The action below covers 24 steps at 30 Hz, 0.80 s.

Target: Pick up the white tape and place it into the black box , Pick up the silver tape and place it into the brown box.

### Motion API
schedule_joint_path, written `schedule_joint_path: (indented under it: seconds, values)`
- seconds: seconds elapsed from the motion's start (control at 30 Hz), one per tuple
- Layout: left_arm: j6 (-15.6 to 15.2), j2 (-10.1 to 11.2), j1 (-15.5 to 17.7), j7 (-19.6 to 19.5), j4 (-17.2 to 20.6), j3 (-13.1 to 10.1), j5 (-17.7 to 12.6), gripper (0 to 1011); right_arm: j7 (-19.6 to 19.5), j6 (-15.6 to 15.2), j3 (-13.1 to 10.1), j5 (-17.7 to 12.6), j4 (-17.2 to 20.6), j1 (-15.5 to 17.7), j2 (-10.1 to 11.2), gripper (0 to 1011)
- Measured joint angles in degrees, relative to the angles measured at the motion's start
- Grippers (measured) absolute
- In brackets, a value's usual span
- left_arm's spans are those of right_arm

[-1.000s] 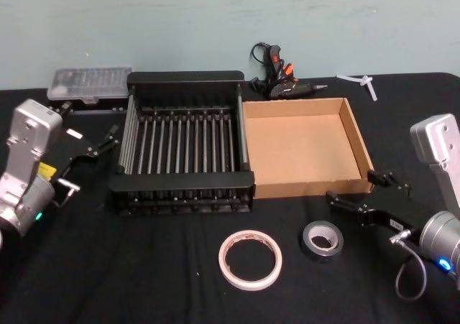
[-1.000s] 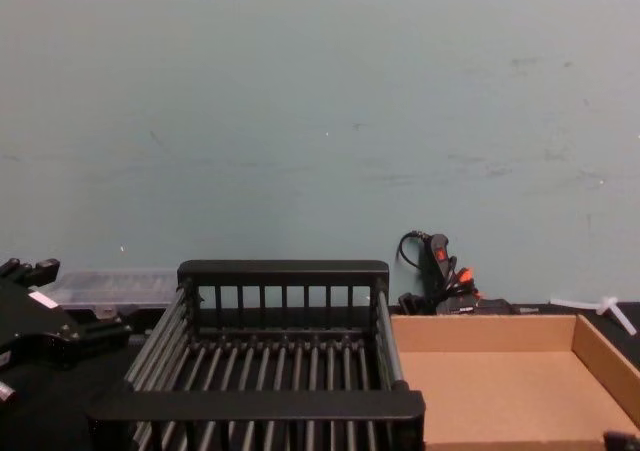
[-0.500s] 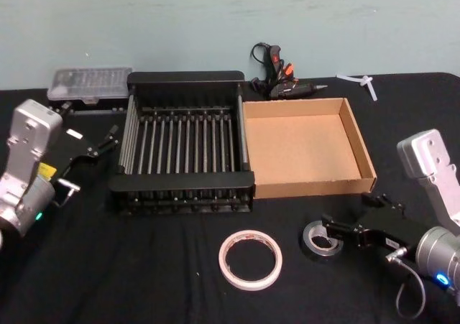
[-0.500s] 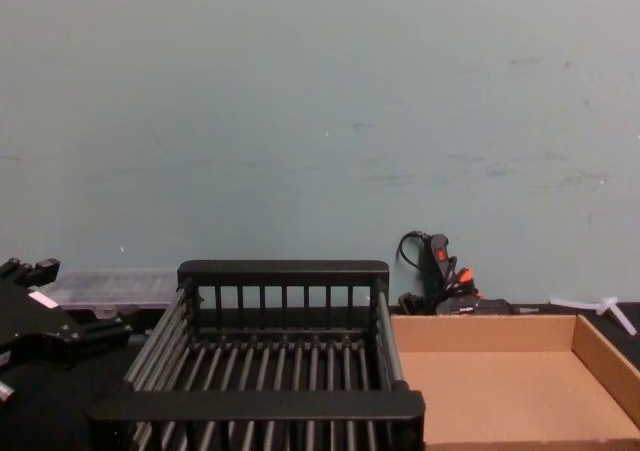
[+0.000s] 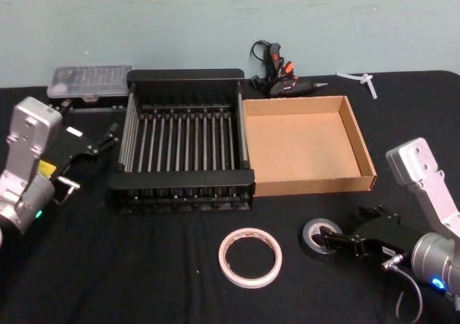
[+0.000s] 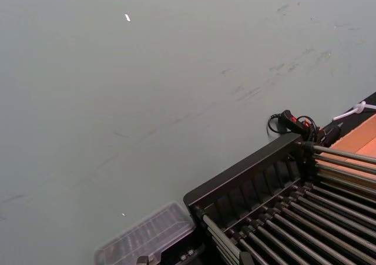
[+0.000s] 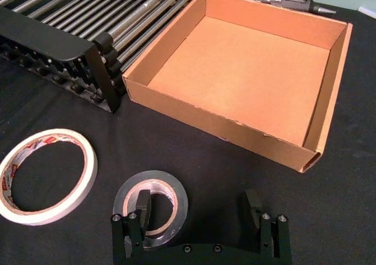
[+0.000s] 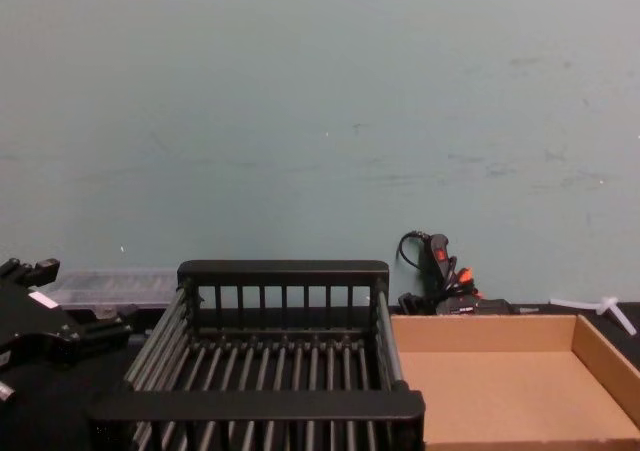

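A: Right pincer [image 7: 200, 215] status?

B: Spread wide, holding nothing. It sits low at the silver tape [image 7: 151, 207]: one finger [image 7: 143, 209] is down in the roll's core hole, the other finger [image 7: 252, 209] well outside the roll on the bare tabletop [image 7: 70, 109]. Can't tell whether the inner finger touches the core.

A: Arm pose?

B: Right arm comes in from the brown box's [image 5: 357, 133] near right corner side, forearm angled down, pincer [image 5: 350, 239] pointing toward the white tape [image 5: 250, 258].

A: Silver tape position and orientation?

B: Lying flat in front of the brown box, hole facing up, so its axis is vertical. In the head view it [image 5: 314, 232] is just right of the white tape, not touching it.

A: White tape?

B: Also flat on the tabletop, hole up, in front of the gap between the black box [image 5: 184, 77] and the brown box. Red marks visible on the inner ring in the right wrist view [image 7: 44, 174].

A: Left side?

B: Left pincer [image 5: 100, 144] is parked left of the black box, raised off the tabletop, fingers apart and holding nothing.
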State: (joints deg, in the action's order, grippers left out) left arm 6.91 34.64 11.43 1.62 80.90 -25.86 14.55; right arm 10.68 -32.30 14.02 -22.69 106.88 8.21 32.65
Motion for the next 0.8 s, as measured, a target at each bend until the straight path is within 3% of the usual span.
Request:
schedule_joint_path:
  seconds: [0.8]
  values:
    - [0.00,0.00,0.00,0.00,0.00,0.00,0.00,1001,1.76,-1.41,-0.17,3.40,-2.23,-1.29,-2.70,1002]
